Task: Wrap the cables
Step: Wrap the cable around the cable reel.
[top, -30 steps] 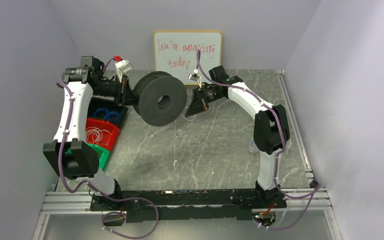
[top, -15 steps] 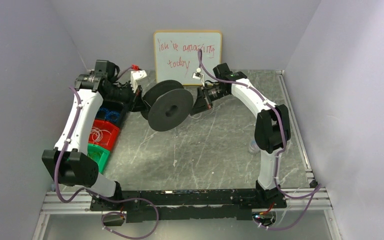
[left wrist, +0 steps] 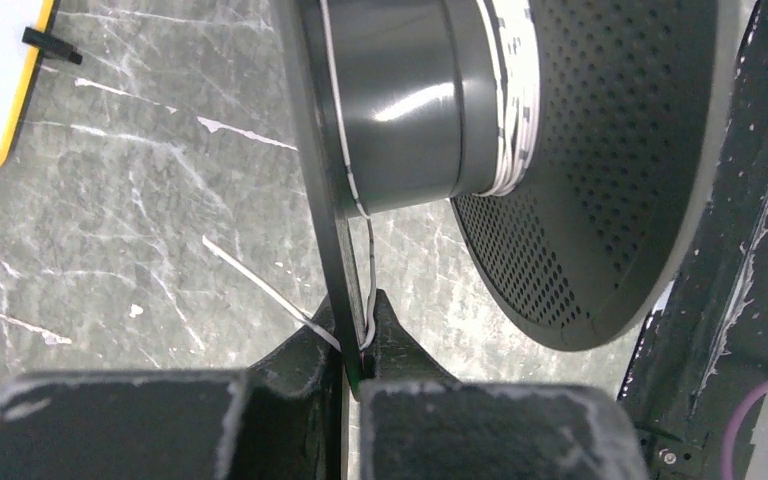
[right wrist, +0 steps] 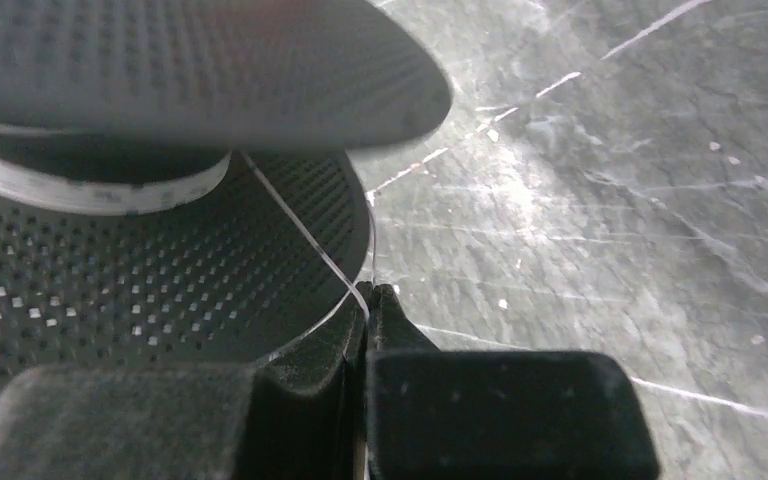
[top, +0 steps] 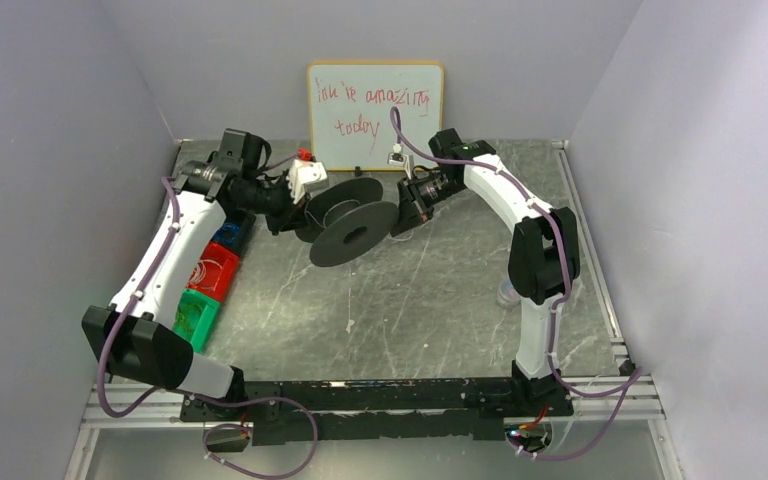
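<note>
one red bin (top: 218,288) holds a coil (top: 200,270); left end effector (left wrist: 354,352) clamps spool (top: 356,232), right end effector (right wrist: 365,308) pinches cable (right wrist: 300,235).

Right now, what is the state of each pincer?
Left pincer: closed on the spool flange.
Right pincer: closed on the cable.
</note>
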